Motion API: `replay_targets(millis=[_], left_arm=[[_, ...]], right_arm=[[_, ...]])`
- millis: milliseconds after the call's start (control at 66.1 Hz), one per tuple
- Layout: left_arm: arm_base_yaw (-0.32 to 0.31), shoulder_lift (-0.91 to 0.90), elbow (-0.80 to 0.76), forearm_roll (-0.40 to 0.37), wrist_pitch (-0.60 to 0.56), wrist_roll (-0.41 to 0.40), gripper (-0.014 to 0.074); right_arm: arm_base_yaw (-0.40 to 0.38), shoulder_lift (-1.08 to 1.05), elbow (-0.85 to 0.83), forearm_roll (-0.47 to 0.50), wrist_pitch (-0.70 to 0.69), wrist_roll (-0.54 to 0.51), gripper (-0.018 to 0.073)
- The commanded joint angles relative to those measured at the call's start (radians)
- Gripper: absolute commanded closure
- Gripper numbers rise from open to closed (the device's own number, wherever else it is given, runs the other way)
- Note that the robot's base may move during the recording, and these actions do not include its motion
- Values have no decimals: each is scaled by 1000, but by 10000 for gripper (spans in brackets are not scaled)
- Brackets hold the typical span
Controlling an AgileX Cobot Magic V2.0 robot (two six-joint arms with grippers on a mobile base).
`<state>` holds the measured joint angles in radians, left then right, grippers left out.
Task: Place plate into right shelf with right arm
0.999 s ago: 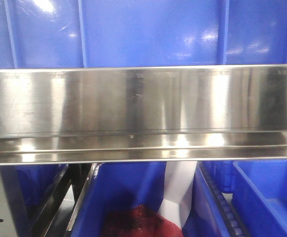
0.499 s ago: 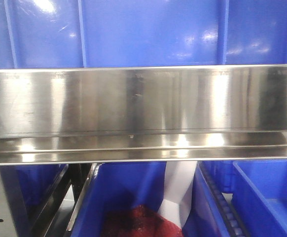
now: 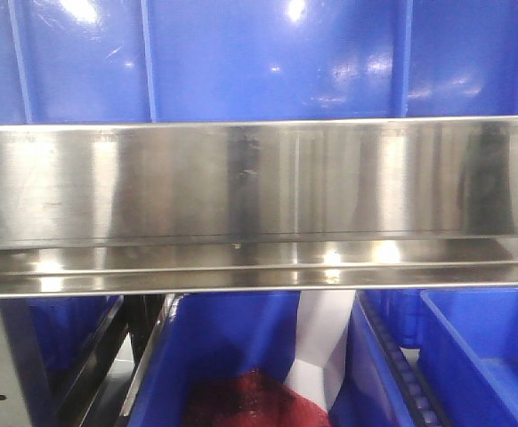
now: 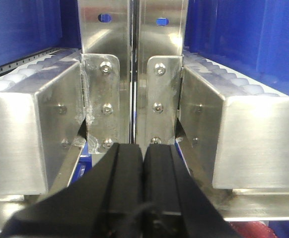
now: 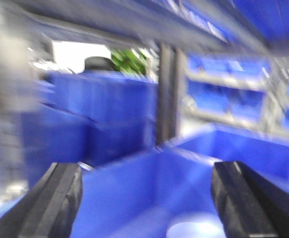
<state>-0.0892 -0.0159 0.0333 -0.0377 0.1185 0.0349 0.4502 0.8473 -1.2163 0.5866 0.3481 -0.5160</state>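
The right wrist view is blurred by motion. My right gripper [image 5: 145, 169] is open and empty, its black fingers wide apart over a blue bin [image 5: 149, 183]. A pale bluish-white round patch [image 5: 194, 229] lies low in that bin, nearer the right finger; it may be the plate, but the blur hides its rim. My left gripper [image 4: 143, 148] is shut on nothing, its black fingers pressed together just in front of two upright steel shelf posts [image 4: 134, 74]. Neither gripper nor the plate shows in the front view.
A wide steel shelf rail [image 3: 259, 205] crosses the front view, with a big blue bin [image 3: 259, 58] above it. Below it are blue bins, one holding something dark red [image 3: 250, 400], and a white strip [image 3: 323, 342]. Steel roller-track beams [image 4: 30, 134] flank the left gripper.
The front view is still; only light reflections on the upper bin and the steel rail have shifted.
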Motion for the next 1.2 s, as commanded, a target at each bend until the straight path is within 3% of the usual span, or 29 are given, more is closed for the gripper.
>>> replay_targets(millis=[0, 151, 363, 938, 1180], left_arm=[[-1, -5, 8, -4, -86, -3, 643], [-1, -5, 8, -4, -86, -3, 643], [-1, -5, 8, -4, -86, -3, 643], [-1, -5, 8, -4, -86, -3, 643], [-1, -5, 8, -4, -86, -3, 643]], right_arm=[[-5, -71, -36, 7, -10, 6, -44], [-5, -150, -36, 7, 80, 38, 127], [-5, -233, -36, 7, 178, 47, 515], [-5, -255, -36, 6, 143, 44, 503], [-5, -255, -17, -16, 2, 44, 503]])
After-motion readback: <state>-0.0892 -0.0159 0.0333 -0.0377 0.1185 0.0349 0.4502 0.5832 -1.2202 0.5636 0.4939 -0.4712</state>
